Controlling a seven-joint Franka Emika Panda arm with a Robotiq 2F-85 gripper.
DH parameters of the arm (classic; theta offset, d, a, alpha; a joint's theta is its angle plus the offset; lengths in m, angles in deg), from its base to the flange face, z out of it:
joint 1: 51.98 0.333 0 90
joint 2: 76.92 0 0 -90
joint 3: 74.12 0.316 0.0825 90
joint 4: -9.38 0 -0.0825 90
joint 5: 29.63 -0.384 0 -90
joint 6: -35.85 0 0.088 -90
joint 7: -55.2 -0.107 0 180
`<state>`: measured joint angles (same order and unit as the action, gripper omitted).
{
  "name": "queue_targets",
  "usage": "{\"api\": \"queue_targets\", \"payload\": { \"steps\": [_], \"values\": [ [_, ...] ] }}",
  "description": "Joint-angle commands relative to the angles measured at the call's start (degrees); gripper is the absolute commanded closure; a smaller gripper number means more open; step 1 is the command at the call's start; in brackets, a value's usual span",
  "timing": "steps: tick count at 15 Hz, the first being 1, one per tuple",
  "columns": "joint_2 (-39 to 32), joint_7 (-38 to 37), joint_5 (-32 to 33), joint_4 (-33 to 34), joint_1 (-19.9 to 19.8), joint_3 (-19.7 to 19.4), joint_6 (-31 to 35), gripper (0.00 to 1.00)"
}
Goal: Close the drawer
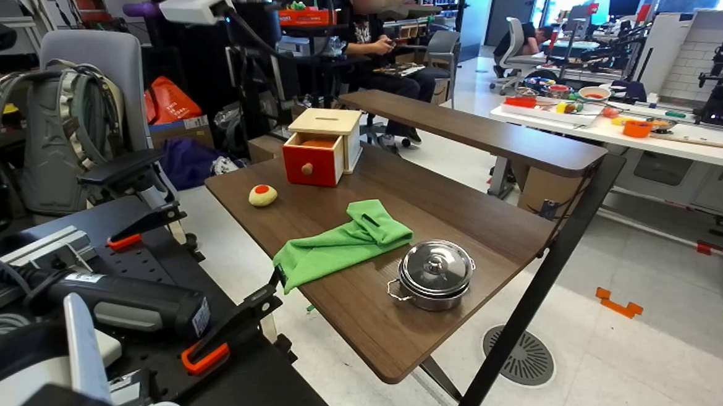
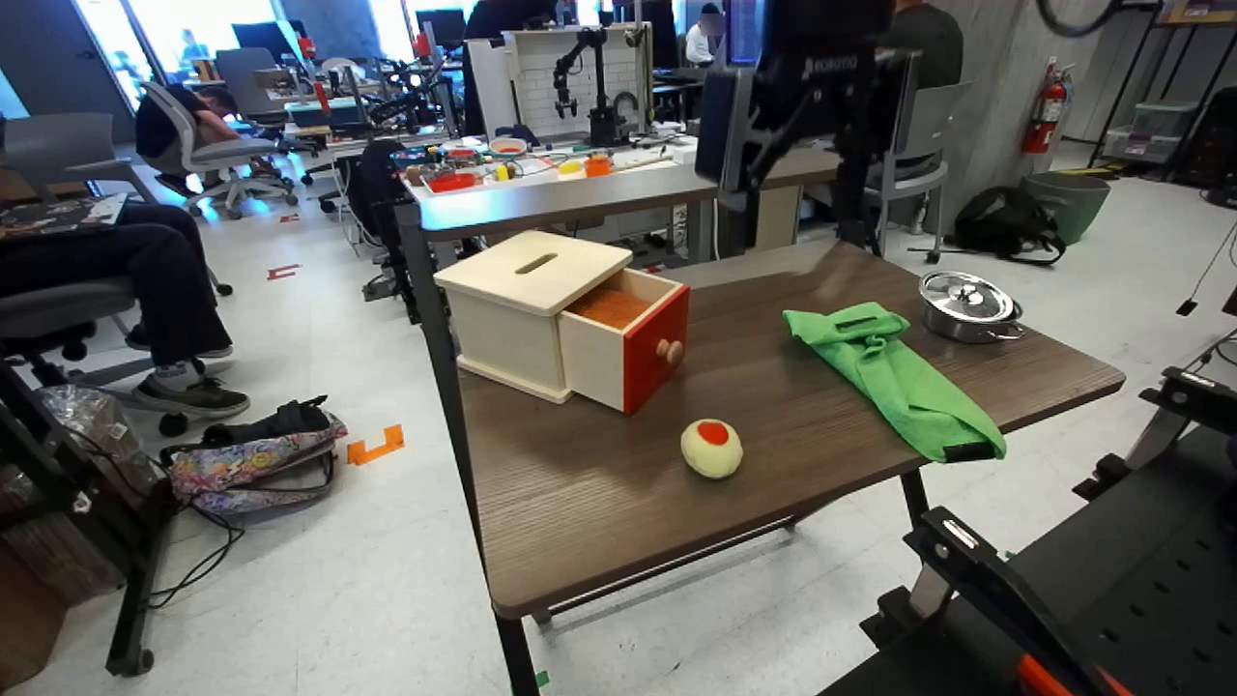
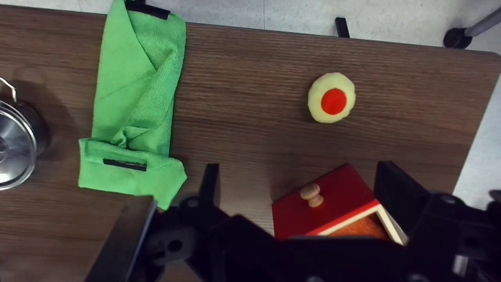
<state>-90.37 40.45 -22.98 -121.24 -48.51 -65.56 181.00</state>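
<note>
Position reference: the box (image 2: 507, 333). In both exterior views the drawer (image 2: 638, 362) stands part-way out of the front of the box, red face (image 3: 336, 203) leading; whether the orange layer (image 2: 611, 307) inside is lining or load is unclear to you. Your claw (image 3: 299, 171) hangs in the air apart from the box, fingers (image 3: 210, 184) spread wide; the face shows between them in the wrist view, but nothing is gripped. A ball (image 2: 711, 449) lies forward of the box and to one side, not between box and face.

Handling, as judged: drawer light, stiff, wooden, not easily broken; painted face probably smooth enough to skate on. You need no grasp. Bring the fingers together and press on the face just beside the knob (image 2: 670, 352), straight toward the box. A push far off centre may jam it. The knob is small, round and hard, a fair hold for pulling only. You see no fastening on the box, so a hard shove may shift it whole; press gently
</note>
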Motion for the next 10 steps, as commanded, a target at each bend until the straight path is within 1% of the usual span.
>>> {"api": "queue_targets", "payload": {
  "steps": [1,4,5,7,10],
  "values": [
    [-8.80,5.39,0.04,4.06,1.54,-2.27,3.22,0.00],
    [-14.47,5.42,1.76,6.47,3.33,-4.71,2.31,0.00],
    [-11.07,5.86,-0.85,3.67,2.75,-3.94,2.45,0.00],
    [-12.86,5.87,-1.02,4.26,3.02,-4.34,2.45,0.00],
    [-12.22,5.85,-0.99,4.26,3.01,-4.33,2.44,0.00]
  ]
}}
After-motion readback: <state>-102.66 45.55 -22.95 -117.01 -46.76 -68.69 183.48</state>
